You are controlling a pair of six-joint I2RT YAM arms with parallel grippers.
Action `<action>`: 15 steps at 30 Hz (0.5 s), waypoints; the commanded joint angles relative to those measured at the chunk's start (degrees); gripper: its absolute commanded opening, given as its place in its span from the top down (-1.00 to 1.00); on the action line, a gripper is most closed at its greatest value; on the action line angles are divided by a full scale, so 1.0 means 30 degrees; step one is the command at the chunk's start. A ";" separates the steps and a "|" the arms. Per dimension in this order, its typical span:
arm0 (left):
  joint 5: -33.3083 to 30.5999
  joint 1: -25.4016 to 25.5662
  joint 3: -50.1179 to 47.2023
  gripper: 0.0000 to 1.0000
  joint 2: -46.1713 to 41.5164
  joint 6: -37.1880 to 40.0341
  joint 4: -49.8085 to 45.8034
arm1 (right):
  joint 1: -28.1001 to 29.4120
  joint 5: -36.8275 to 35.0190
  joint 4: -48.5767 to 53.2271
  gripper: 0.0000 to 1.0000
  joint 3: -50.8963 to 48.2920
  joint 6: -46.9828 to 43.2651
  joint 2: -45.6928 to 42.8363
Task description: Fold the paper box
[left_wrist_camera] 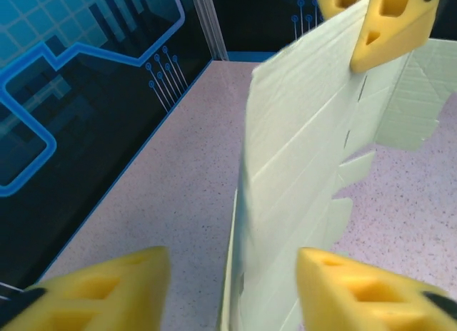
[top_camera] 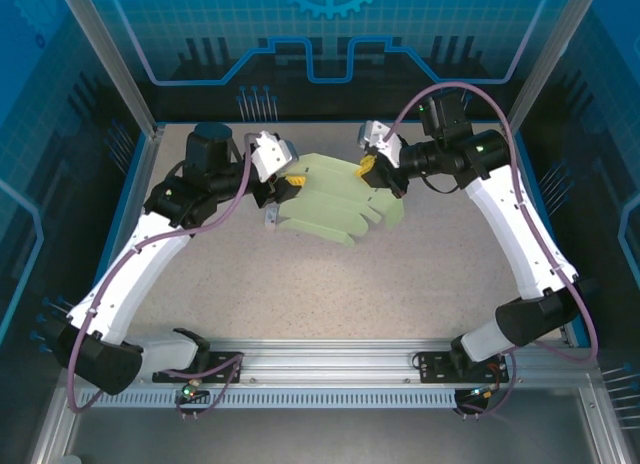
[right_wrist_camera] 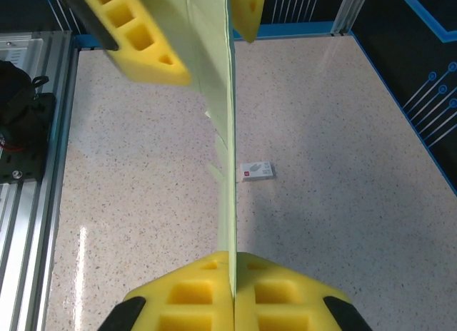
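The left arm (top_camera: 140, 249) and the right arm (top_camera: 525, 239) both had smooth white shells over their long links. Black housings sat at the joints, with rounded black blocks at the shoulders. A thin purple cable (top_camera: 465, 86) ran along each arm in loose loops. A small green light (top_camera: 481, 141) showed on the right arm's black wrist section. The left gripper (top_camera: 290, 187) and the right gripper (top_camera: 367, 168) had black bodies with white brackets. Their yellow fingers (right_wrist_camera: 182, 295) were wedge-shaped, moulded with squared hollow cut-outs and backed in black.
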State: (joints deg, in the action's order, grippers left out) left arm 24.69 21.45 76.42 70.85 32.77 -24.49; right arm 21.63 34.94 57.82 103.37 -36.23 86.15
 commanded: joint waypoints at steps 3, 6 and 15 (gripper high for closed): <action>0.0626 -0.1021 -0.3376 -0.45 -0.2095 -0.2267 0.4575 | -0.0927 0.0855 0.0136 1.00 -0.0063 0.0186 -0.1199; 0.1093 -0.1804 -0.4411 -0.46 -0.2491 -0.3758 0.5945 | -0.1181 0.0648 0.0429 1.00 -0.0034 0.0152 -0.1359; 0.1597 -0.2049 -0.6519 -0.47 -0.3368 -0.6527 0.8081 | -0.1658 0.0377 0.0426 1.00 0.0152 0.0196 -0.1211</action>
State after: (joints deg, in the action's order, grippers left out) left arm 27.94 15.62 58.43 62.96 18.06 -5.19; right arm 17.54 35.09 58.06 103.11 -36.18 82.67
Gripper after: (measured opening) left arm 0.736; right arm 0.059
